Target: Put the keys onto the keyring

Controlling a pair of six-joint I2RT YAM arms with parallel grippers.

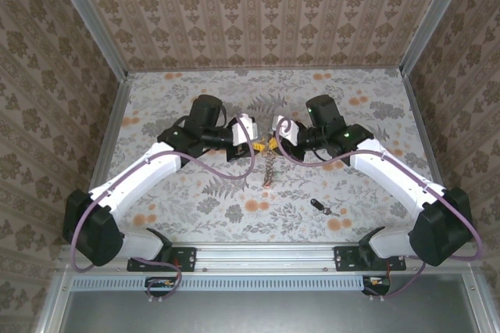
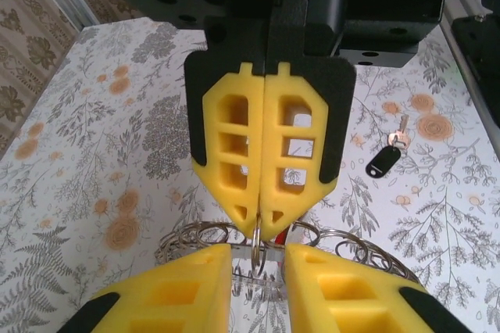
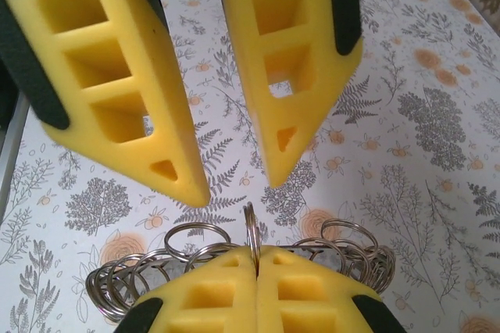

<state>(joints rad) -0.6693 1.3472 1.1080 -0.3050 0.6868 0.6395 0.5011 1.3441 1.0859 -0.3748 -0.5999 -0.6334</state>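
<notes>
Meeting over the middle of the table, the left gripper and right gripper face each other tip to tip in the top view. The keyring shows as a chain-like strand just below them, and a black-tagged key lies well apart, nearer the right arm's base. From the left wrist, the left gripper's fingers stand parted, gripping nothing. From the right wrist, the right gripper's jaws are pressed together on one thin upright loop of the keyring.
</notes>
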